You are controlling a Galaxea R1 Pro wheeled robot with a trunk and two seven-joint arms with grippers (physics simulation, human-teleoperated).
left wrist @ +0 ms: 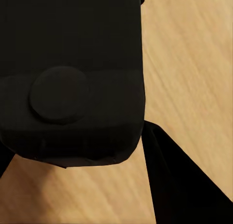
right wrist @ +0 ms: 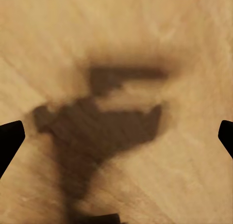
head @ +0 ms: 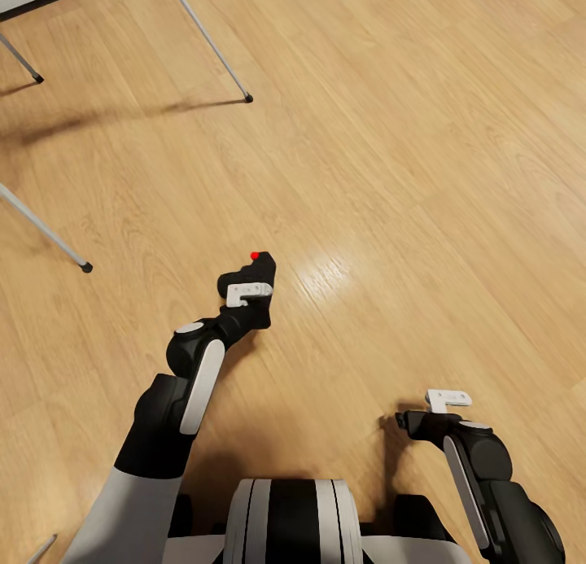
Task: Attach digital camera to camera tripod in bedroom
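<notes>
The left fingers (head: 248,291) hold the digital camera (head: 259,273) above the wood floor (head: 423,181); the right fingers (head: 448,400) are wide. Lift it slowly toward the camera tripod (head: 213,47) near the far left, keeping it level.

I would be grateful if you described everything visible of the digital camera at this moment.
The digital camera is a small, chunky, matte black body with a bright red dot at its far top corner. It is held above the wood floor in the left gripper, whose white finger piece lies across it. The left wrist view shows its dark rounded-corner face with a round raised disc, close up. It is not on the tripod, whose silver legs stand farther off.
</notes>
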